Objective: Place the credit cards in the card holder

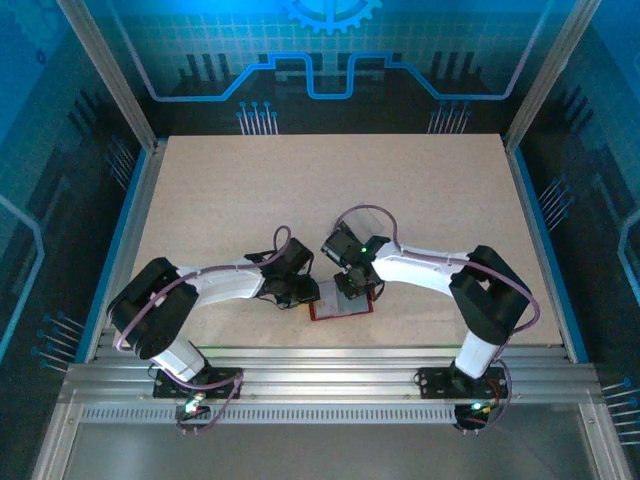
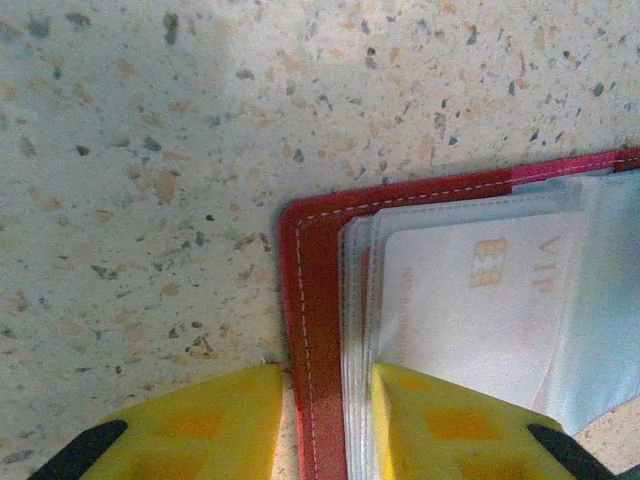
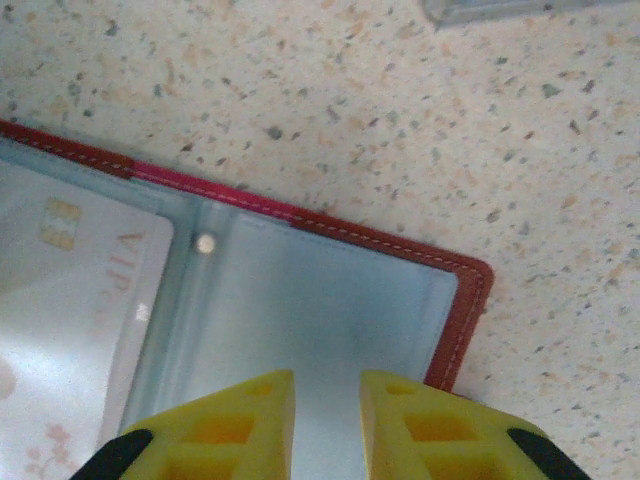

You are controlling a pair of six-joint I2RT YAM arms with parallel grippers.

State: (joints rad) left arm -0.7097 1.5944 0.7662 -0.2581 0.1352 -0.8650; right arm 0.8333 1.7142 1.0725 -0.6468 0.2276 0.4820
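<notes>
Both arms reach in from the near edge of the bench (image 1: 330, 190). The left arm (image 1: 225, 280) and right arm (image 1: 430, 268) meet over the card holder (image 1: 341, 312), which lies open and flat just ahead of them. The left jaws are narrow and closed on the card holder's left edge, one finger (image 2: 200, 425) outside the red stitched border and the other on the clear sleeves. A pale card (image 2: 470, 310) with a gold chip sits inside a sleeve there. The right jaws stand slightly apart, low over the pale pocket (image 3: 320, 300) of the right half, beside the stud (image 3: 206, 243); whether they touch it I cannot tell. Beyond lies more speckled bench
</notes>
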